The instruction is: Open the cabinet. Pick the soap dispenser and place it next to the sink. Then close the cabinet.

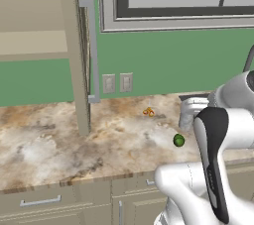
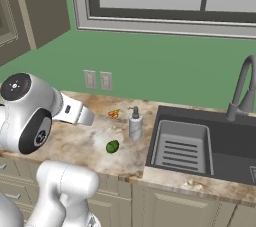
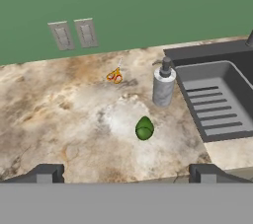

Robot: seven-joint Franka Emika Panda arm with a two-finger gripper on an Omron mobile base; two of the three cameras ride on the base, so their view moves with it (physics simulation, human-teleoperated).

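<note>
The pincer [image 3: 126, 173] hangs released above the marbled brown stone bench [image 3: 54, 119], its two dark tips spread wide with nothing between them. On the left, the wide beige wall cabinet [image 1: 34, 35] stands with its door [image 1: 82, 55] swung out edge-on, long silver bar handle [image 1: 92, 50] facing right. Further right, a small orange-and-yellow object [image 3: 115, 76] lies near the green wall. A small green rounded fruit [image 3: 144, 128] sits nearer the front edge. The small pale grey cylindrical soap dispenser [image 3: 163, 86] stands upright just beside the dark sink [image 3: 217, 50].
</note>
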